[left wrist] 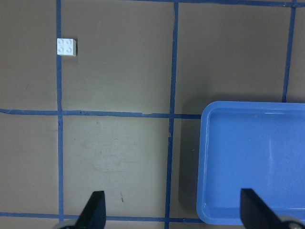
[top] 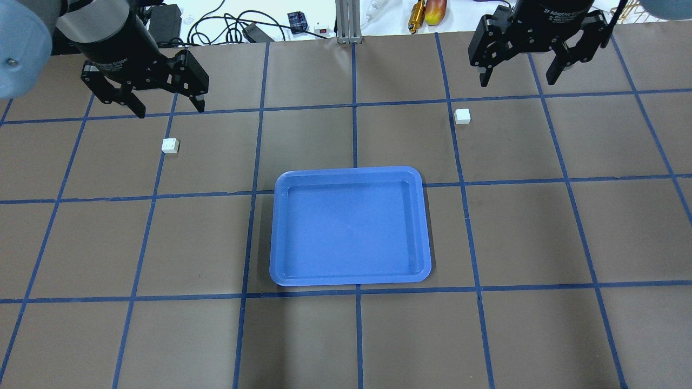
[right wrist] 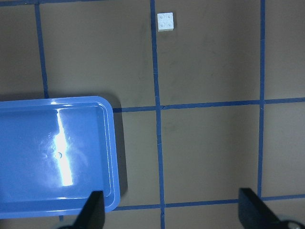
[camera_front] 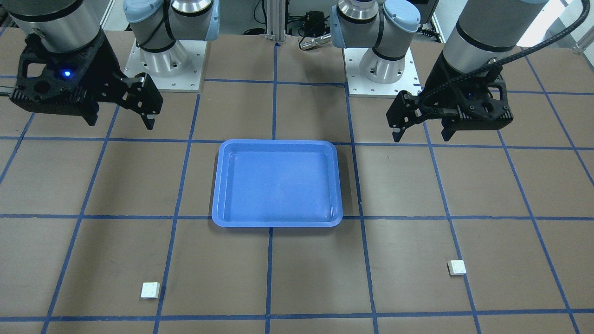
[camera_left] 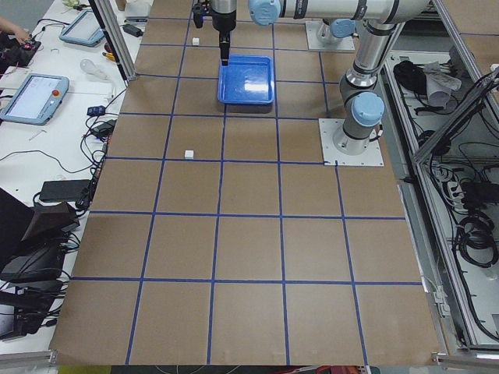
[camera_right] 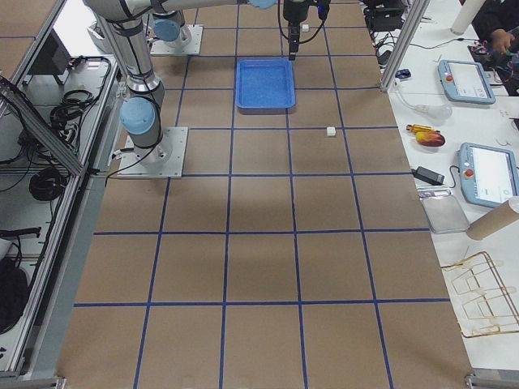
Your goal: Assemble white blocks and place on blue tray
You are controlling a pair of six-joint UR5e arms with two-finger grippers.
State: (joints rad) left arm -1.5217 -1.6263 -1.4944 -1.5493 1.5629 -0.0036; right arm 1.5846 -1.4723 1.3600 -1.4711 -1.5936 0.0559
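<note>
Brown tabletop [top: 540, 232] holds glossy blue tray [top: 350, 172], studded white blocks [top: 170, 146] [top: 462, 116]; left end effector [top: 171, 111], right end effector [top: 516, 82] gape.

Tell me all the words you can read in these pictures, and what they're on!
"2F Adaptive Gripper": white print on the black two-finger right hand, overhead view.
Too blurred to read: faint white print on the black two-finger left hand.
Too small to read: the grey handheld touchscreen on the side table.
No writing seen: the small white studded plastic blocks, the shallow blue plastic tray.
</note>
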